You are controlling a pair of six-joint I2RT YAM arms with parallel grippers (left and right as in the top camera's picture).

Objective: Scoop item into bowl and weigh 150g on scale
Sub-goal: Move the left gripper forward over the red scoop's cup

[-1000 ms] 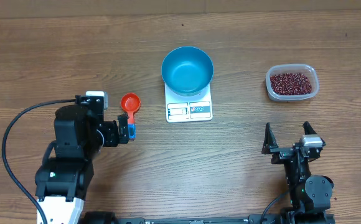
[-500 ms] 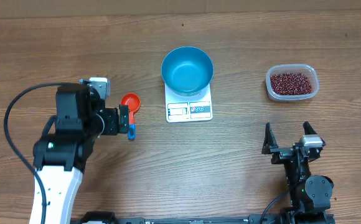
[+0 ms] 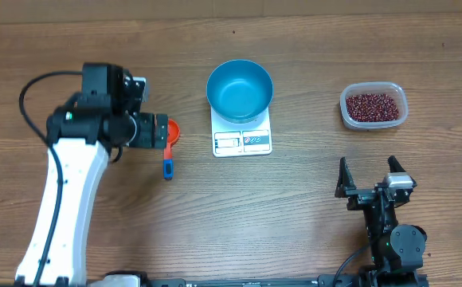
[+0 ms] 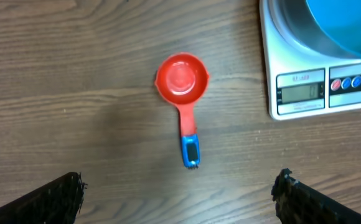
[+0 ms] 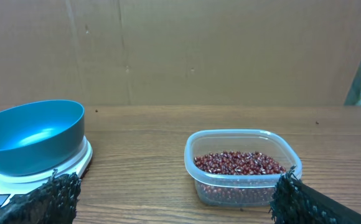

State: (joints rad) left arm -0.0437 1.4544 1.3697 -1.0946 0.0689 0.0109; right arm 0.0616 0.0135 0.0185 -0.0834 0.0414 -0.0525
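Overhead: left arm stretches up the left side, left end effector [image 3: 161,130] open above the scoop [image 3: 174,131]; right end effector [image 3: 366,179] open, lower right; beans [image 3: 372,105] upper right. Left wrist: scoop centre. Right wrist: bowl [image 5: 31,137] left, beans right.

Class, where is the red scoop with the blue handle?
Overhead, the red plastic scoop lies left of the white scale, under the left pincer.

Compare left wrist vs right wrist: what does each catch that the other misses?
Left wrist only: the red scoop lying on the table, plus the scale display and buttons. Right wrist only: the clear tub of beans and the brown wall behind. Both: the blue bowl sitting on the scale, and the table.
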